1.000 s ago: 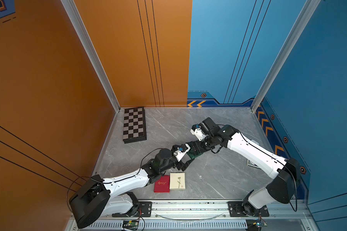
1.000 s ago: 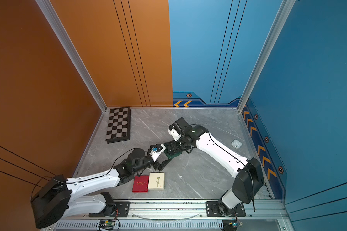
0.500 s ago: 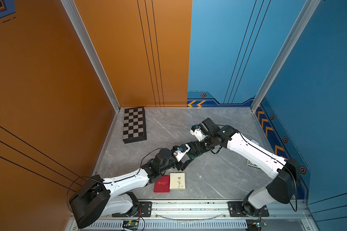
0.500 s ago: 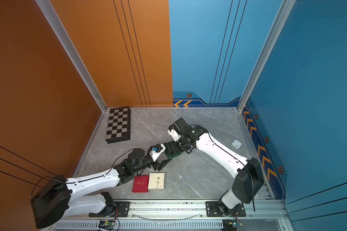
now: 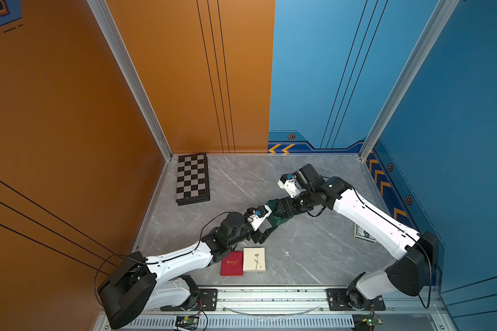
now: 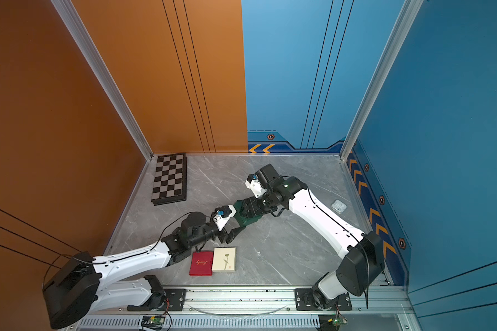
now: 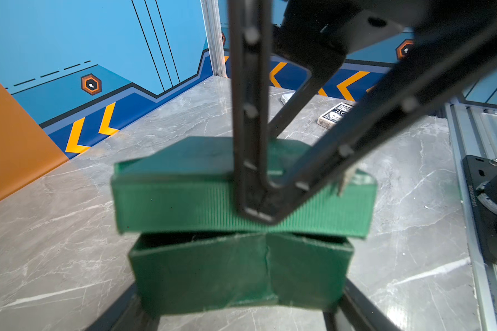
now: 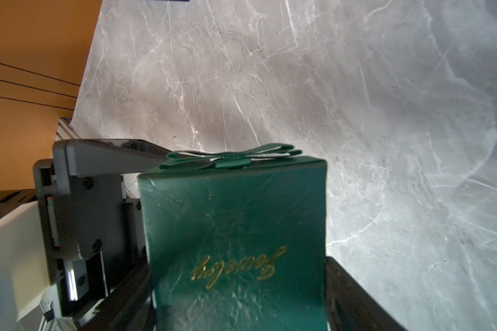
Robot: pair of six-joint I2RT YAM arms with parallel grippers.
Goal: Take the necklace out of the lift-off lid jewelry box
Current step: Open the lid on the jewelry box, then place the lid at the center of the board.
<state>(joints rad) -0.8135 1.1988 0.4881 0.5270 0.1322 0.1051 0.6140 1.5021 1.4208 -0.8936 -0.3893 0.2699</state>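
Observation:
The green jewelry box [image 5: 279, 219] [image 6: 246, 219] sits mid-table between both arms. My right gripper [image 8: 238, 301] [image 5: 279, 210] is shut on its lid [image 8: 236, 217], which bears gold script and a bow. In the left wrist view the lid [image 7: 184, 200] hangs slightly above the base [image 7: 201, 275] and is twisted against it, with a dark gap between them. My left gripper [image 7: 238, 309] [image 5: 266, 229] is shut on the base, one finger on each side. The necklace is hidden inside.
A folded chessboard [image 5: 192, 179] lies at the back left. A red box [image 5: 232, 263] and a cream box [image 5: 254, 259] lie by the front edge, next to the left arm. A card deck [image 7: 336, 114] and a white case [image 6: 338, 205] lie at the right.

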